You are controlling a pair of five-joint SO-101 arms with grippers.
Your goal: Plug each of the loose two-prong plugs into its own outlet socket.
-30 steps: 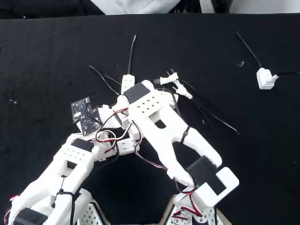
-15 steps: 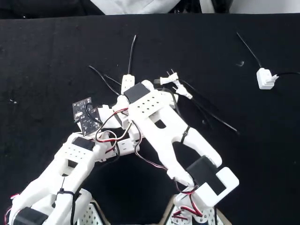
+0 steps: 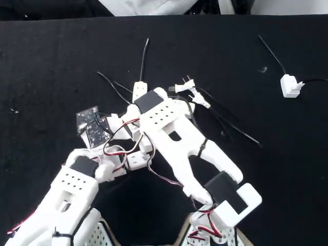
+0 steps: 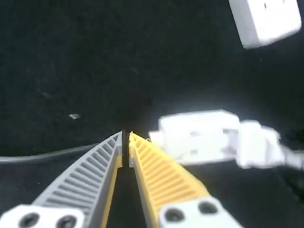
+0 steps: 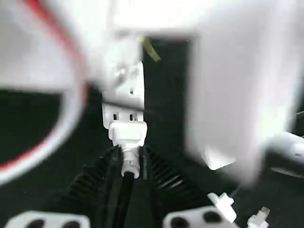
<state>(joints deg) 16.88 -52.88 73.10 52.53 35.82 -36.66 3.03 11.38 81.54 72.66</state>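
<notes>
My right gripper point(image 5: 129, 164) is shut on the neck of a white two-prong plug point(image 5: 127, 132), which sits against a white outlet socket point(image 5: 124, 92). In the high view the right arm point(image 3: 169, 120) lies over that spot, next to a white socket point(image 3: 139, 91) with a cord running away. My left gripper point(image 4: 124, 137) is shut with nothing between its grey and yellow fingers. Just beside its tips lies a white socket point(image 4: 197, 135) with a plug point(image 4: 256, 145) in it. Two loose plugs point(image 3: 187, 87) lie beyond the right arm.
Another white socket block point(image 4: 266, 21) lies farther off in the left wrist view. At the far right of the black table point(image 3: 51, 61) a white outlet point(image 3: 290, 85) holds a plug. Thin black cords point(image 3: 230, 125) trail across the middle; the left arm's wires point(image 3: 120, 148) hang close to the right arm.
The left arm's wrist has risen a little. The right arm has kept still.
</notes>
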